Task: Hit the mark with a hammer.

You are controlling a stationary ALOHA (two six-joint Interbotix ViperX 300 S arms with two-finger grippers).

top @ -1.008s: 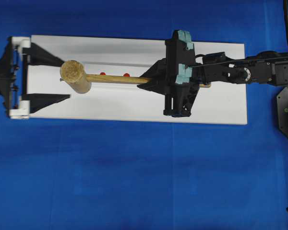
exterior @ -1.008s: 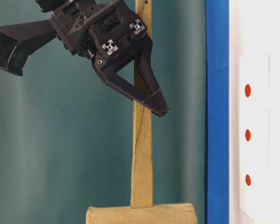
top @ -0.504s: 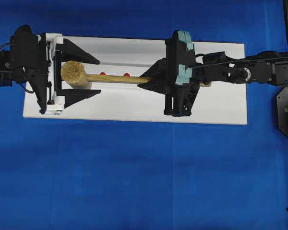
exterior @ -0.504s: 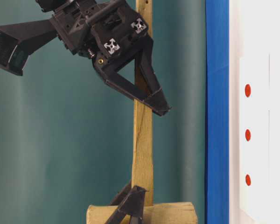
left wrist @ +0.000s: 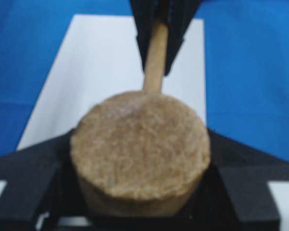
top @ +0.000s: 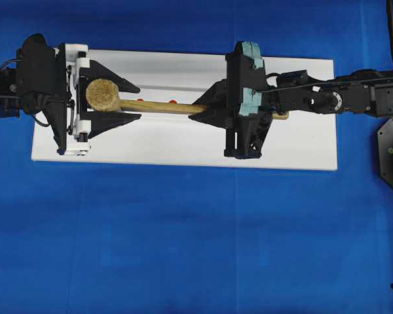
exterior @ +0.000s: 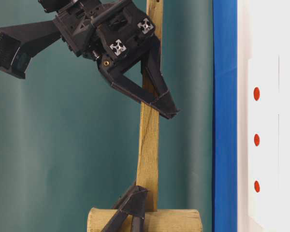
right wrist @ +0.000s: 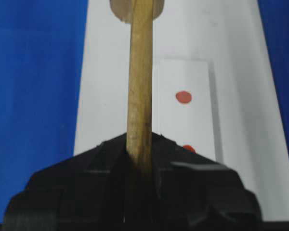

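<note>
Surface (top: 183, 248): saturated blue cloth, plain. Board (top: 183, 147): flat white, no pattern. Raised strip (right wrist: 202, 120): white, carrying solid red dots (exterior: 256, 140). Hammer (top: 157, 107): pale tan wood, head end face (left wrist: 139, 144) mottled brown and fibrous. Left end effector (top: 103, 99): black fingers, white bracket pieces. Right end effector (top: 206, 110): black, teal pad on its body. Backdrop (exterior: 63, 159): dull teal-green.

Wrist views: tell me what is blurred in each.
Left wrist view: the hammer head sits large in the frame, soft all over; the left claw fingers beside it are hazy. Right wrist view: the right claw is a dark blur, the handle sharper.
</note>
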